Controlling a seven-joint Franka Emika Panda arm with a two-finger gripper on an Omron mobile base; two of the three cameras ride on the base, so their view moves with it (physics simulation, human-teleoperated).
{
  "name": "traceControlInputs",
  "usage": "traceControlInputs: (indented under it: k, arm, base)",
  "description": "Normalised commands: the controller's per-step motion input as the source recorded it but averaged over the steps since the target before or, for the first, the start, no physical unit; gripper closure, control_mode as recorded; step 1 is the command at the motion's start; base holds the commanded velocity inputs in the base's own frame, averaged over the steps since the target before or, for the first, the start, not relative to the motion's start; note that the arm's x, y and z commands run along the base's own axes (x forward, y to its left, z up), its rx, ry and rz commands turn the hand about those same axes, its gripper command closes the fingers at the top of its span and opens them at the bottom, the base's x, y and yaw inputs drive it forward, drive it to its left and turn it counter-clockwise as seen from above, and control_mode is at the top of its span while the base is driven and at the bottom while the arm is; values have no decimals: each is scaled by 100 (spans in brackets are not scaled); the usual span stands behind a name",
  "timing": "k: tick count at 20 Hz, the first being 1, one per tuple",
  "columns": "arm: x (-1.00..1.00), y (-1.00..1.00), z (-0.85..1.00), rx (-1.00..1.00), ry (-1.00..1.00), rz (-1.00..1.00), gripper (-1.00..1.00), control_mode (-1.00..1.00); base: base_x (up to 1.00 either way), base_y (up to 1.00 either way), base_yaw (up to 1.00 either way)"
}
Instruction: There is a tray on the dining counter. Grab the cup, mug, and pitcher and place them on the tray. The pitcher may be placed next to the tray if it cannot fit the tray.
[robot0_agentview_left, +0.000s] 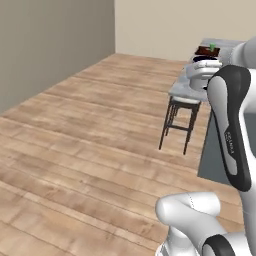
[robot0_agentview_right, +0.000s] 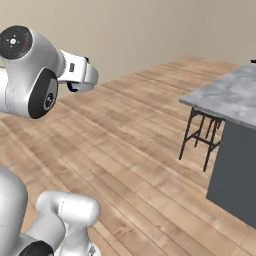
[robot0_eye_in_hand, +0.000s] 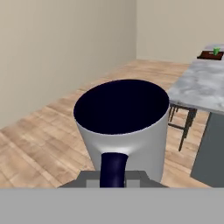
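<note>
My gripper (robot0_eye_in_hand: 113, 176) is shut on the dark handle of the mug (robot0_eye_in_hand: 124, 127), a light grey cylinder with a dark navy inside, held upright above the wooden floor. From the left base the mug (robot0_agentview_left: 199, 73) hangs before the counter's near end, with the hand behind my own forearm. Far along the dining counter (robot0_eye_in_hand: 199, 89) lies the dark reddish tray (robot0_eye_in_hand: 209, 55), and the green cup (robot0_eye_in_hand: 215, 51) stands on it. The left base view shows the same tray (robot0_agentview_left: 204, 51) and cup (robot0_agentview_left: 212, 47). The pitcher is out of view.
A dark metal stool (robot0_agentview_left: 179, 120) stands under the near end of the counter, also seen from the right base as a stool (robot0_agentview_right: 202, 134) below the marble slab (robot0_agentview_right: 230, 95). Open wooden floor (robot0_agentview_left: 85, 130) stretches left to beige walls.
</note>
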Motion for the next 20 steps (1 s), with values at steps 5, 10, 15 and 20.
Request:
traceControlInputs:
  k: [5,10,15,20]
  arm:
    - [0,0,0,0,0,0,100,100]
    - [0,0,0,0,0,0,100,100]
    - [0,0,0,0,0,0,100,100]
    - [0,0,0,0,0,0,100,100]
  base:
    - [100,100,-45]
    - [100,100,-45]
    - [100,100,-45]
    - [100,100,-46]
